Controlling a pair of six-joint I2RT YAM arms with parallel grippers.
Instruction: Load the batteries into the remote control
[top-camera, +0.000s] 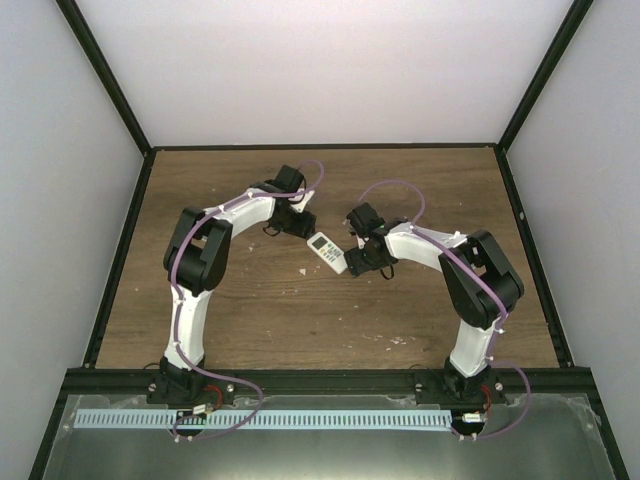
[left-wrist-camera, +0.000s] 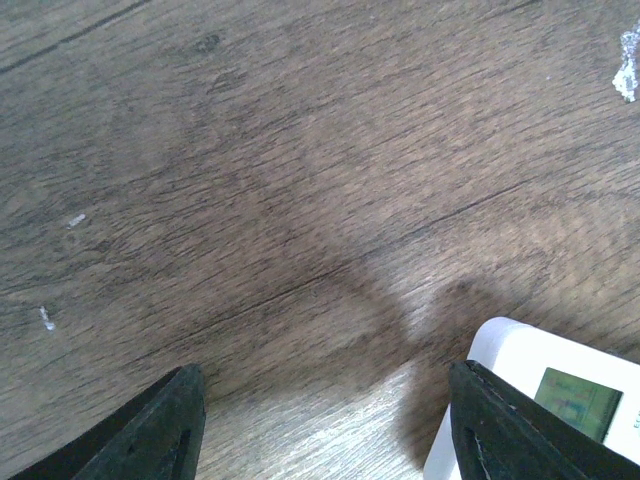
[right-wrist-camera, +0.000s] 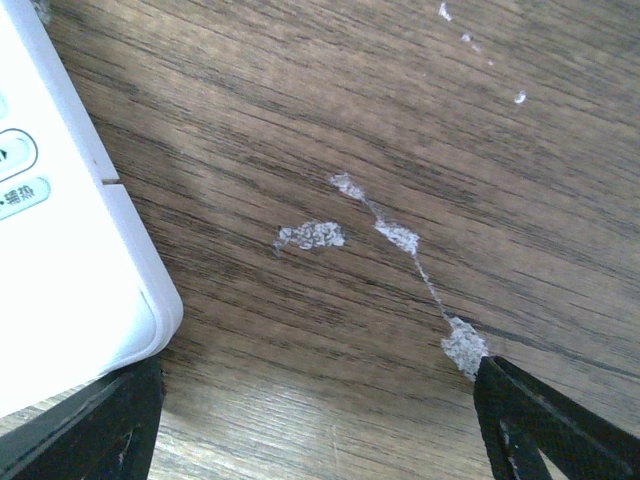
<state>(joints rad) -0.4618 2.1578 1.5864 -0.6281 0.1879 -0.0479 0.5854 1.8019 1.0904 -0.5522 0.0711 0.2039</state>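
I have the remote control lying face up near the middle of the wooden counter, turned on a diagonal with its pale screen end toward the left arm and its button end toward the right arm. Both wrists are down close to it, one at each end. On the left wrist camera, the left jaws stand well apart with only bare wood between them. The screen corner of the remote sits just behind the right-hand finger, and I can't tell whether that finger touches it. On the right wrist camera, the right jaws are spread wide and grip nothing. The remote's lower corner, with a couple of its buttons showing, lies just above the left-hand finger, and whether they touch I can't say. Some whitish scuffs mark the wood in the gap between those fingers.
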